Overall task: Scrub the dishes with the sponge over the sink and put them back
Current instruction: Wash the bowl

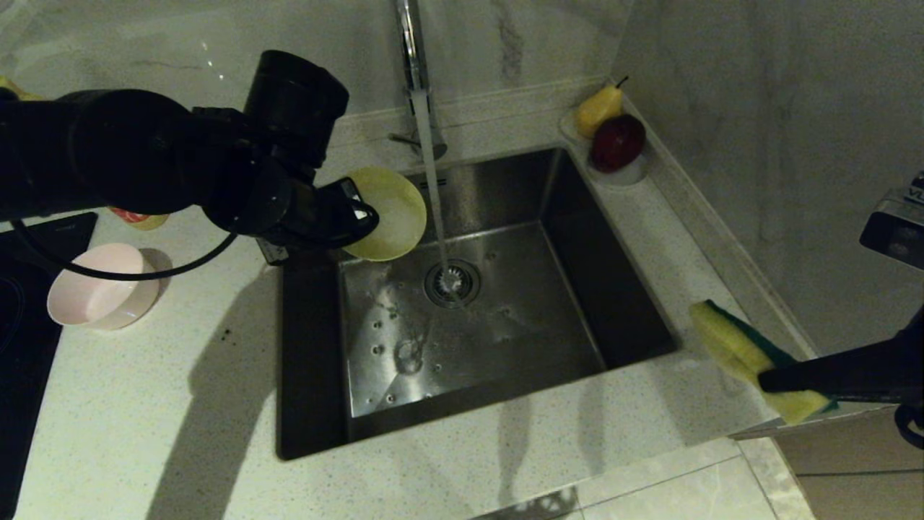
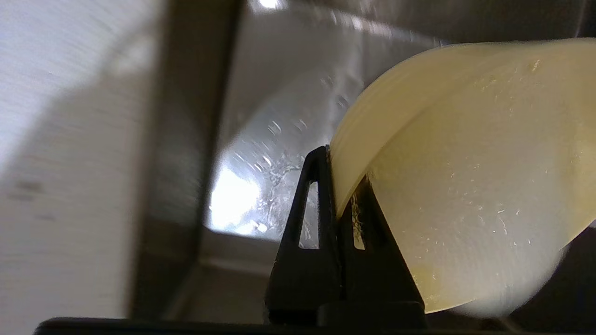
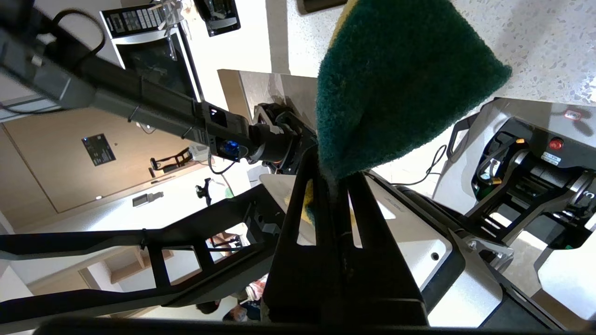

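My left gripper is shut on the rim of the yellow bowl, holding it tilted on edge over the back left of the sink, just left of the running water. The left wrist view shows both fingers pinching the yellow bowl wall. My right gripper is shut on the sponge, held above the counter at the sink's right edge. The sponge turns its green side toward the right wrist camera. A pink bowl rests on the counter at the left.
The tap pours a stream of water onto the drain strainer. A white dish with a pear and a red apple stands at the sink's back right corner. A dark hob lies at the far left.
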